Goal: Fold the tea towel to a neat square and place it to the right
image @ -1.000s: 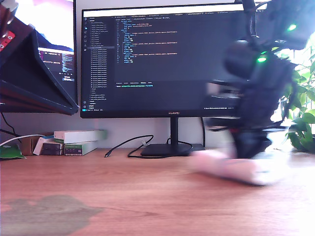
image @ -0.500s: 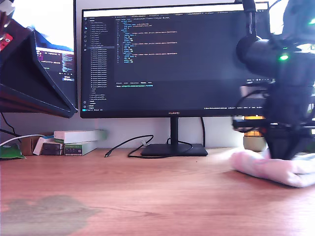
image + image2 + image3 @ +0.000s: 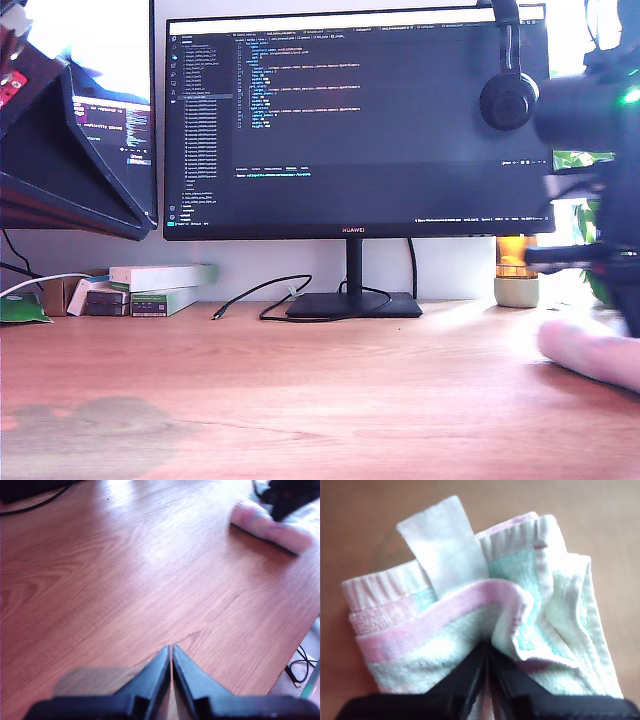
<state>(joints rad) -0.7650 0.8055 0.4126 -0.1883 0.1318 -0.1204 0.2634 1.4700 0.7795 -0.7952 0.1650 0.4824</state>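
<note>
Pink, white and mint terry, the tea towel [image 3: 470, 625] is bunched into a thick folded bundle, and your second pincer [image 3: 487, 652] has its jaws pressed together on the bundle's near edge. Look at the stitched hems in the second wrist view: they do not line up, and one white flap sticks out past the stack, so the fold is loose rather than square. In the exterior view the towel [image 3: 595, 355] lies on the wooden surface [image 3: 300, 400] at that view's right edge, partly cut off by the frame, with a blurred dark arm [image 3: 600, 180] above it.

Your first pincer [image 3: 171, 652] has its fingertips closed together and holds nothing; it hangs over bare wood, well apart from the towel [image 3: 267, 522], which shows far off beside the other arm. That view also shows the surface's edge close past the towel.

You have a wide stretch of bare wood between the two pincers. Behind it stand the monitor [image 3: 355, 120] on its base, a loose black cable [image 3: 265, 300] and some small boxes [image 3: 160, 285] toward the exterior view's left.
</note>
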